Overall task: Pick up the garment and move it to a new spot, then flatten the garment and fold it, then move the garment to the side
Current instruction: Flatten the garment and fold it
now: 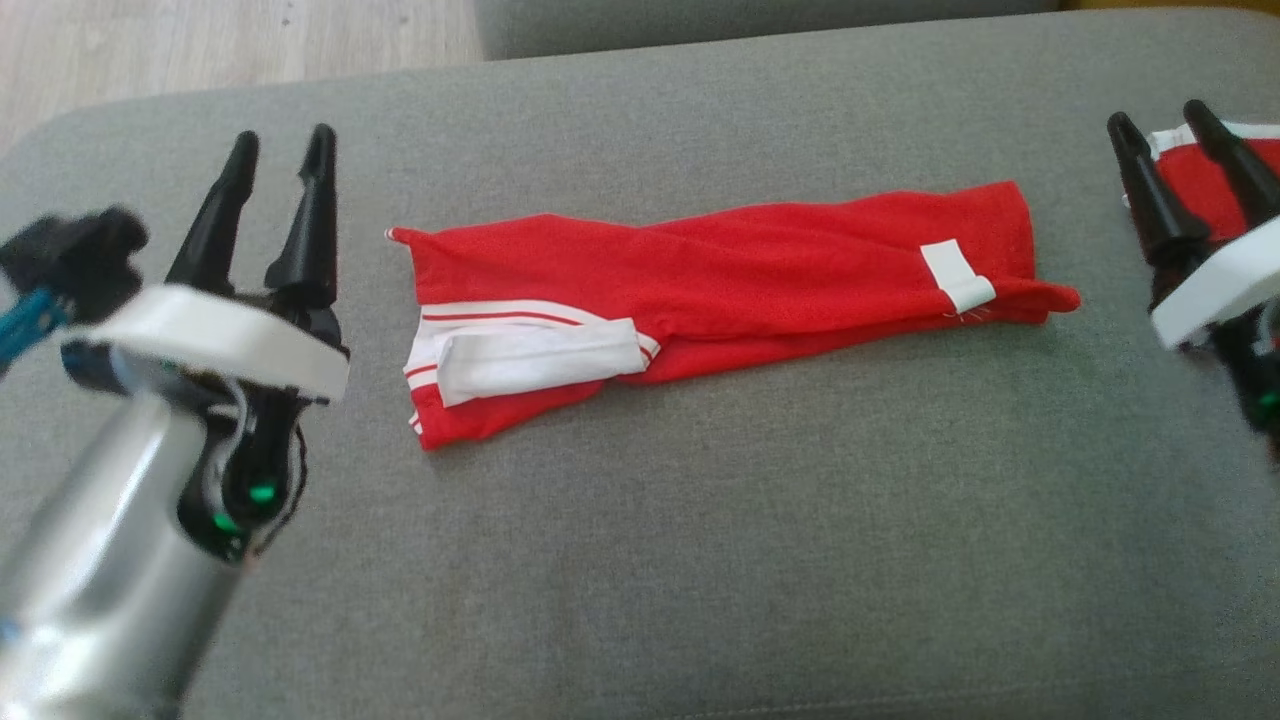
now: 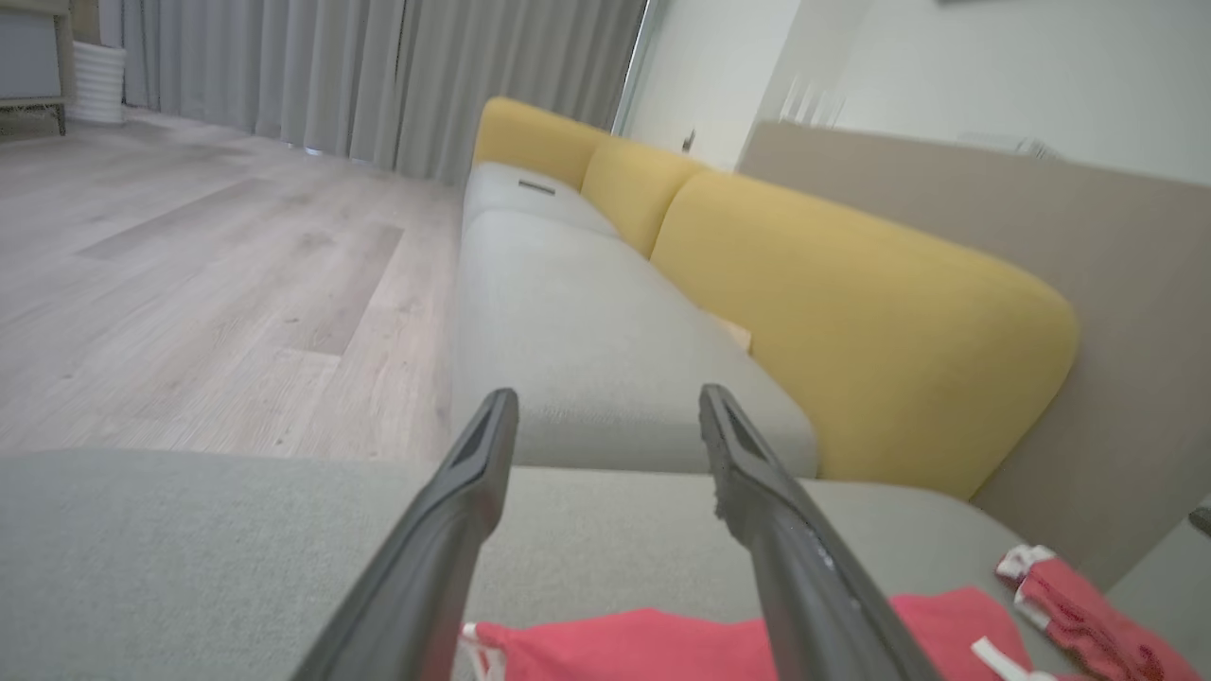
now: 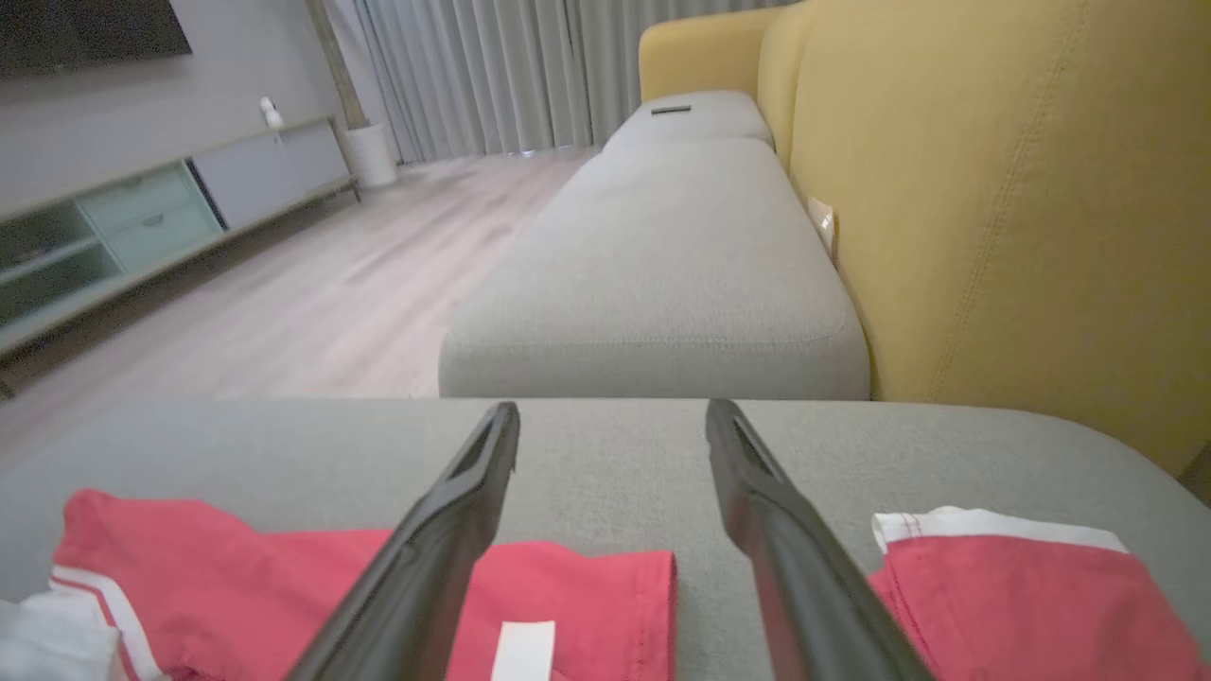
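The left gripper (image 1: 283, 140) hovers with its fingers parted moderately, holding nothing. The garment (image 1: 720, 270), a red piece folded into a long strip with white trim, lies flat on the grey cushion (image 1: 700, 520) to this gripper's right. Its white-banded end is nearest the fingers and apart from them. The right gripper (image 1: 1157, 116) is likewise spread and empty. The garment's other end, bearing a white tag, lies near this gripper's left side without touching it. Just right of its fingers sits a second red cloth (image 1: 1215, 180), apart from the garment.
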You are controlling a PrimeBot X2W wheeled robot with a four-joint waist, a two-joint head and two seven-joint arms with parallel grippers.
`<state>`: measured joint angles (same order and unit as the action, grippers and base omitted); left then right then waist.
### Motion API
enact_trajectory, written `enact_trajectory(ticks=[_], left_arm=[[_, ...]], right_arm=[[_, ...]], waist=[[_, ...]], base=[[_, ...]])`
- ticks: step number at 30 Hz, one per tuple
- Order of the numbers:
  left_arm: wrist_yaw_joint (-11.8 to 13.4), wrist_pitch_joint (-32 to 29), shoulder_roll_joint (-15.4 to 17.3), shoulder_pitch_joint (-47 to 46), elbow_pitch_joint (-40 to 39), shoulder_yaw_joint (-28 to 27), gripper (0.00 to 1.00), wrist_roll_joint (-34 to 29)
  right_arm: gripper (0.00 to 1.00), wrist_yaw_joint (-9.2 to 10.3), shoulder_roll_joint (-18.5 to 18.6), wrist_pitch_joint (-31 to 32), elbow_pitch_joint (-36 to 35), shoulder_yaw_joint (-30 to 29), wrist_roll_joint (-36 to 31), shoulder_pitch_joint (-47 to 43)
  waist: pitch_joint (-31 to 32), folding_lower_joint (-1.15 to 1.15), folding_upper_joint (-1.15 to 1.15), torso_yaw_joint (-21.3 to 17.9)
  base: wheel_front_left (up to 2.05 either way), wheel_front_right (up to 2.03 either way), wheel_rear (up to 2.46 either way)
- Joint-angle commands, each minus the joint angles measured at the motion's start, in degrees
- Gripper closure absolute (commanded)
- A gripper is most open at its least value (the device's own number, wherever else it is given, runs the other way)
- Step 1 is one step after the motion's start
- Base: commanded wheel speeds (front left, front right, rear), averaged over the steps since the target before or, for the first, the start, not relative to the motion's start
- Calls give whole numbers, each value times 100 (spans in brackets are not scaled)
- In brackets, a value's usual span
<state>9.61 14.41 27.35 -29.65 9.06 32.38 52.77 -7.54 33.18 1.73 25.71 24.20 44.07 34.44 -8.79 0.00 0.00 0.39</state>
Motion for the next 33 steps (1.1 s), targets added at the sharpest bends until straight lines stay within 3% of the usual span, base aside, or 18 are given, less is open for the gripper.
enact_trajectory(ticks=[1,4,6,11,18,26,33], left_arm=[[18,57,-101,201,-314,-753,0,-319],[-113,58,-604,775,-519,-1373,0,-828],[-172,58,-764,939,-538,-1536,0,-962],[-586,58,-1448,1579,-444,-2030,0,-1620],[-1159,58,-2103,2011,-279,-2505,0,-2488],[-1515,59,-2375,1921,-178,-2816,0,-2859],[-1638,59,-2435,1775,-14,-2750,0,-2918]], right_arm=[[0,5,-168,-268,-239,-270,-148,-167],[0,5,-619,-579,-376,-622,-484,-408],[0,5,-776,-654,-422,-725,-588,-493],[0,5,-1574,-938,-556,-1158,-1193,-972],[0,5,-2528,-1281,-501,-1654,-1991,-1415],[0,5,-2804,-1289,-415,-2107,-2531,-1329],[0,5,-2893,-1007,336,-2955,-3084,-968]], waist=[[43,0,0,-6],[93,0,0,-29],[99,0,0,-35],[141,0,0,-53],[81,0,0,-75],[-140,0,0,20],[-374,0,0,220]], base=[[0,0,0],[0,0,0],[0,0,0],[0,0,0],[0,0,0],[0,0,0],[0,0,0]])
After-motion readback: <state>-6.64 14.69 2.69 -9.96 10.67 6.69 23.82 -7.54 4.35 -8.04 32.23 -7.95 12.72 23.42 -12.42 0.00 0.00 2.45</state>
